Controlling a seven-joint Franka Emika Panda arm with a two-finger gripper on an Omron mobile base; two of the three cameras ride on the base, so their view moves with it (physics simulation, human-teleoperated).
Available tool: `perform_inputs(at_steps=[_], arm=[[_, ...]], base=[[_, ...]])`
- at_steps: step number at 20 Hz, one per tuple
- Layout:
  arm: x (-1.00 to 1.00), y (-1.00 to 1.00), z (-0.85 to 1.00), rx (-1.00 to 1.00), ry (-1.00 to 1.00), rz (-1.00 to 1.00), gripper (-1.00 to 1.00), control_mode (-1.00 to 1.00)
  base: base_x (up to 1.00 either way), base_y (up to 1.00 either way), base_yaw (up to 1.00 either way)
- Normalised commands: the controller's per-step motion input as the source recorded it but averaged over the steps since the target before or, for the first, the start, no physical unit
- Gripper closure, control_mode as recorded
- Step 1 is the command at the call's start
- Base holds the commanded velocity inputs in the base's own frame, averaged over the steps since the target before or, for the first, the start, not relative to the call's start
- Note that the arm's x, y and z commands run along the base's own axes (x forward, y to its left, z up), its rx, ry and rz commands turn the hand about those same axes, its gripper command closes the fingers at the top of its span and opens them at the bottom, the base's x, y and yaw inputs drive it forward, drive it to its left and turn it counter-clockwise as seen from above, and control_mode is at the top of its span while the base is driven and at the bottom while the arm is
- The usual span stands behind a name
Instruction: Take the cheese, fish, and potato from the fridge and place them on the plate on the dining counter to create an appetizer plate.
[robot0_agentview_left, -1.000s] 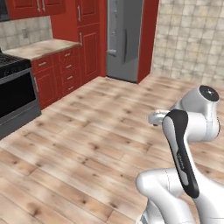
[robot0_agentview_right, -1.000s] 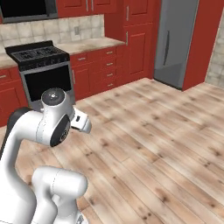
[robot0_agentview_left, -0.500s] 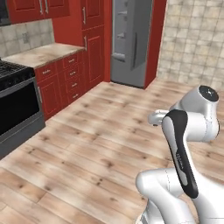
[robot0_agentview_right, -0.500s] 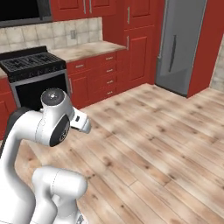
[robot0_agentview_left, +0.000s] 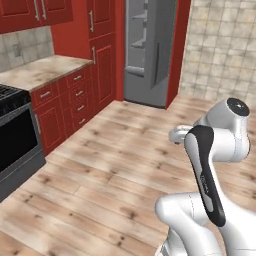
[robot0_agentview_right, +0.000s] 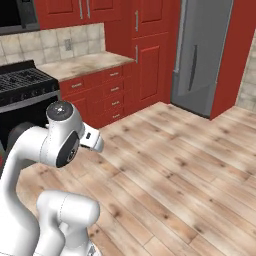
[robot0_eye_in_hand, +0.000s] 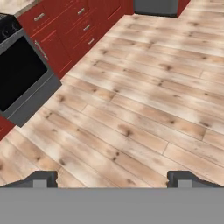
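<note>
The fridge (robot0_agentview_left: 150, 50), a tall grey cabinet with its door open, stands at the far end of the wooden floor (robot0_agentview_left: 115, 165), set between red panelling beside a run of red cabinets (robot0_agentview_right: 107, 87) and a black stove (robot0_eye_in_hand: 19, 72). The gripper (robot0_eye_in_hand: 112, 178) hangs above bare floorboards, its fingers spread wide and holding nothing.

Tall grey fridge (robot0_agentview_left: 150, 50), door open, upright betw red panels, far end of floor.
</note>
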Motion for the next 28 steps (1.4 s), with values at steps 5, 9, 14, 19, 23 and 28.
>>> perform_inputs(at_steps=[5,9,14,19,23,28], arm=[[0.0,0.0,0.0,0.0,0.0,0.0,-1.0,1.0],[0.0,0.0,0.0,0.0,0.0,0.0,-1.0,1.0],[0.0,0.0,0.0,0.0,0.0,0.0,-1.0,1.0],[0.0,0.0,0.0,0.0,0.0,0.0,-1.0,1.0],[0.0,0.0,0.0,0.0,0.0,0.0,-1.0,1.0],[0.0,0.0,0.0,0.0,0.0,0.0,-1.0,1.0]], base=[[1.0,0.05,-0.12],[1.0,0.02,-0.12],[1.0,0.04,-0.11],[1.0,0.26,-0.15],[1.0,0.44,-0.17],[1.0,0.36,-0.11]])
